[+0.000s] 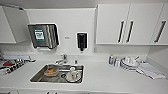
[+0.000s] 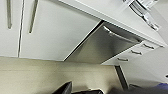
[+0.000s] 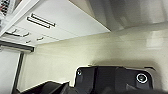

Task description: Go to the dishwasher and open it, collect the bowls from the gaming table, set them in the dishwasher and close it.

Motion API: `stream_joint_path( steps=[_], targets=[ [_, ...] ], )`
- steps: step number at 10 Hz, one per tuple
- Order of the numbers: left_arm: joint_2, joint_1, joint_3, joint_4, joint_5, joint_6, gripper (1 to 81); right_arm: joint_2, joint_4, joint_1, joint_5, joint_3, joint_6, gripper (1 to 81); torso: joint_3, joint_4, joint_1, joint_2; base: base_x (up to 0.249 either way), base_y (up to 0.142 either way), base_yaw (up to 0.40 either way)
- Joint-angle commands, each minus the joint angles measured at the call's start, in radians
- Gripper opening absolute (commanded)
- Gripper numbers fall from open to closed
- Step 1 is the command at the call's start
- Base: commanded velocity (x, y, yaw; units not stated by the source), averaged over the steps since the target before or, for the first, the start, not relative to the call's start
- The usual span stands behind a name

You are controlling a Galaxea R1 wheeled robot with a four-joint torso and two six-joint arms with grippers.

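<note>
The dishwasher (image 2: pixel 102 47) has a brushed-steel front and a bar handle (image 2: pixel 120 36) along its top, and its door is closed. It sits under the counter between white cabinet doors (image 2: pixel 55 32) and a stack of white drawers (image 2: pixel 135 52). Dark parts of my left arm (image 2: pixel 65 88) lie at the edge of the left wrist view, some way from the dishwasher above a pale floor. In the right wrist view, my dark wrist plate (image 3: pixel 112 77) hangs above the floor near white cabinet doors (image 3: pixel 62 22). The gaming table and the bowls are out of view.
Ahead of me is a white counter (image 1: pixel 105 77) with a steel sink (image 1: pixel 40 75) holding a white cup (image 1: pixel 73 73) and an orange item (image 1: pixel 50 71). Stacked plates (image 1: pixel 130 62) and a cloth (image 1: pixel 150 70) lie to the right, a dish rack (image 1: pixel 12 65) to the left. Wall cabinets (image 1: pixel 112 23) hang above.
</note>
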Motion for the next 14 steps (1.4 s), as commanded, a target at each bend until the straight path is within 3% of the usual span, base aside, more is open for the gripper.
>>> stream_joint_path(
  steps=[1,2,3,5,6,8,9,12,13,14],
  targets=[
    [-0.064,-0.099,0.001,0.011,0.021,-0.014,81.1,-0.065,0.06,0.125,-0.071,0.062,-0.001,81.1,-0.091,0.0,0.062,-0.097,0.0,0.0,0.0],
    [-0.06,-0.123,-0.028,0.011,0.026,-0.051,81.1,-0.075,0.065,0.139,-0.077,0.07,-0.001,81.1,-0.125,0.0,0.085,-0.132,0.0,0.0,0.0],
    [-0.06,-0.136,-0.033,0.019,0.031,-0.076,81.1,-0.088,0.078,0.156,-0.079,0.077,-0.001,81.1,-0.063,0.0,0.107,-0.166,0.0,0.0,0.0],
    [-0.067,-0.164,-0.001,0.025,0.034,-0.08,81.1,-0.098,0.111,0.166,-0.077,0.084,-0.001,81.1,-0.109,0.0,0.148,-0.231,0.0,0.0,0.0],
    [-0.077,-0.167,0.036,0.092,0.038,-0.08,81.1,-0.097,0.128,0.168,-0.079,0.08,-0.001,81.1,-0.118,0.0,0.166,-0.258,0.0,0.0,0.0],
    [-0.072,-0.173,0.053,0.281,0.081,-0.08,81.1,-0.095,0.129,0.165,-0.079,0.074,-0.001,81.1,-0.123,0.0,0.209,-0.327,0.0,0.0,0.0],
    [-0.064,-0.195,0.048,0.325,0.132,-0.082,81.1,-0.095,0.129,0.165,-0.079,0.071,-0.001,81.1,-0.124,0.0,0.23,-0.361,0.0,0.0,0.0],
    [-0.04,-0.21,0.03,0.324,0.149,-0.092,81.1,-0.088,0.155,0.185,-0.082,0.067,-0.001,81.1,-0.124,0.0,0.299,-0.47,0.0,0.0,0.0],
    [-0.04,-0.21,0.027,0.324,0.147,-0.097,81.1,-0.091,0.164,0.199,-0.105,0.068,-0.001,81.1,-0.162,-0.023,0.318,-0.501,0.0,0.0,0.0],
    [-0.038,-0.21,0.021,0.324,0.147,-0.1,81.1,-0.097,0.17,0.217,-0.12,0.074,-0.001,81.1,-0.219,-0.001,0.343,-0.543,0.0,0.0,0.0]
  ],
)
